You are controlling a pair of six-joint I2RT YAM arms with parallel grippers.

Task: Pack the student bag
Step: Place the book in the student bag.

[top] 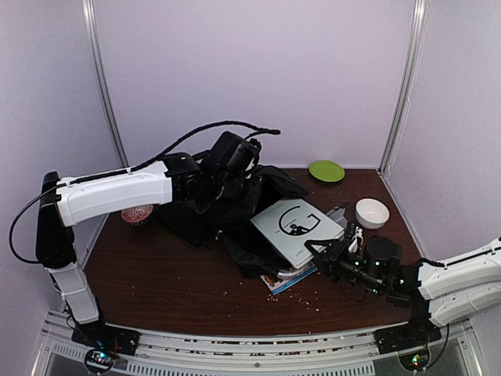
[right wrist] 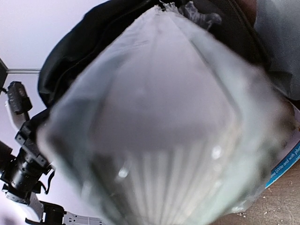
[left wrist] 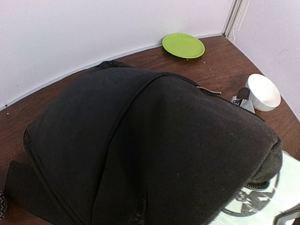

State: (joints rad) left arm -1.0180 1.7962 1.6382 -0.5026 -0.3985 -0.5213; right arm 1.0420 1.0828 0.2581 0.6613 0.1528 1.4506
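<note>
The student bag, a large black soft backpack, slumps at the table's middle and fills the left wrist view. My left gripper is at the bag's top, shut on its fabric, with the fingers buried out of sight. A white plastic-wrapped book with a black drawing lies tilted with its far end against the bag's mouth. It fills the right wrist view. My right gripper is shut on the book's near corner.
A blue-edged book lies under the white one. A green plate sits at the back wall, a white bowl at the right, and a red patterned object at the left. Crumbs dot the front of the table.
</note>
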